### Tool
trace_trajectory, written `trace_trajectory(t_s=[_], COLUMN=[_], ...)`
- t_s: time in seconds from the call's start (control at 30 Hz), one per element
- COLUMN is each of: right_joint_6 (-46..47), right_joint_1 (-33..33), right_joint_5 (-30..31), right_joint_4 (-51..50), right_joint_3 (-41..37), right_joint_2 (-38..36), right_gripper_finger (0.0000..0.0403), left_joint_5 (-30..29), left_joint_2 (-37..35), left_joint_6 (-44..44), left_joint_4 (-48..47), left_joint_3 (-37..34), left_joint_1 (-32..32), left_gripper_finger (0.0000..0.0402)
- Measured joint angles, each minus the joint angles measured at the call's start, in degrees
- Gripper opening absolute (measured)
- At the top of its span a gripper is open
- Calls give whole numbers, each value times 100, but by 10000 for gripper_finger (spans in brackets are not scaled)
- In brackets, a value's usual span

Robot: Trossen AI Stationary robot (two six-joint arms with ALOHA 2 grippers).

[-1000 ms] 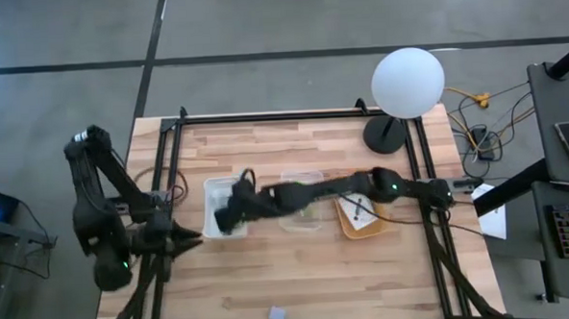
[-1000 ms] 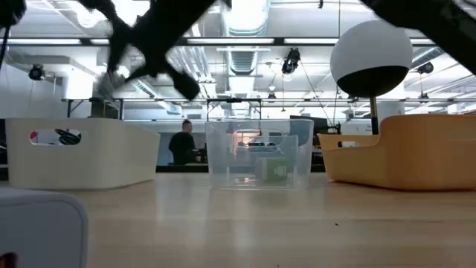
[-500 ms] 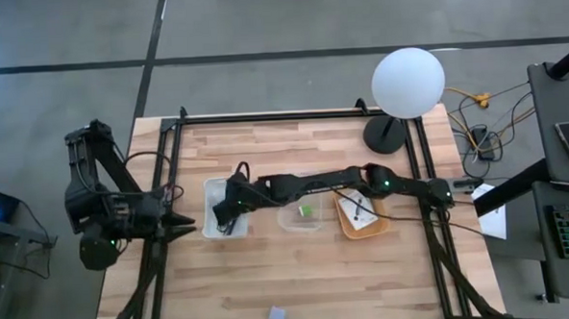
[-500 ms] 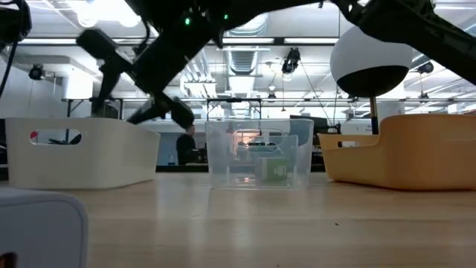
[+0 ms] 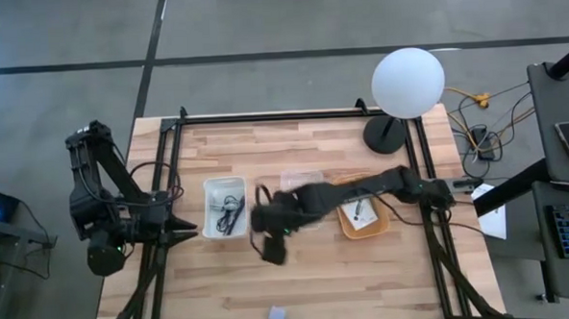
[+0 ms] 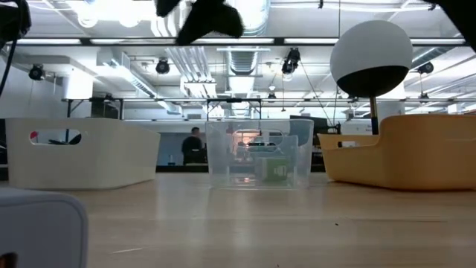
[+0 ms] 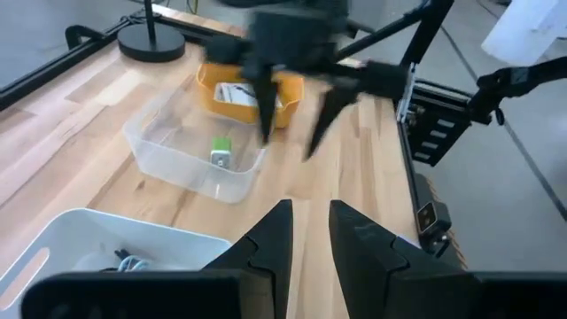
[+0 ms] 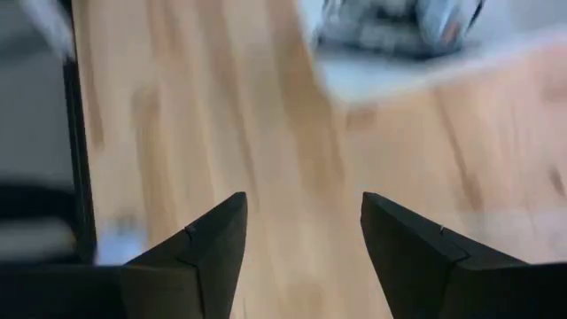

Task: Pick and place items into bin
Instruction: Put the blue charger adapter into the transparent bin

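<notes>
Above the middle of the wooden table (image 5: 366, 271), the right gripper (image 5: 269, 245) hung with its fingers spread apart and nothing between them, just in front of the clear tub (image 5: 300, 183). Inside that tub sat a tiny green piece (image 7: 221, 146). Beside it, the white bin (image 5: 210, 209) held the coiled black cable (image 5: 231, 210), while the yellow tray (image 5: 364, 228) on the other side carried white printed cards (image 7: 232, 92). Near the table's front edge lay a small grey-blue cube (image 5: 277, 316), well apart. Off at the left edge waited the left gripper (image 5: 186, 227), fingers nearly together, holding nothing.
</notes>
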Motion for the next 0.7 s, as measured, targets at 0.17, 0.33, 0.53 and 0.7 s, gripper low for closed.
trace_trajectory(t_s=[0.17, 0.33, 0.53, 0.7], right_joint_6=[-412, -464, -125, -123], right_joint_1=[736, 1354, 1772, 2053], right_joint_5=[229, 545, 563, 376], right_joint_4=[-750, -604, 1, 1042], right_joint_3=[-31, -46, -46, -48], right_joint_2=[-57, 250, 593, 968], right_gripper_finger=[205, 206, 206, 206], left_joint_5=[-1, 116, 518, 713], left_joint_2=[-1, 124, 422, 657], left_joint_6=[-9, -17, -24, -31], left_joint_4=[5, 30, 576, 1170], left_joint_3=[-88, -213, -707, -979], left_joint_1=[0, 0, 4, 17], left_gripper_finger=[61, 61, 61, 61])
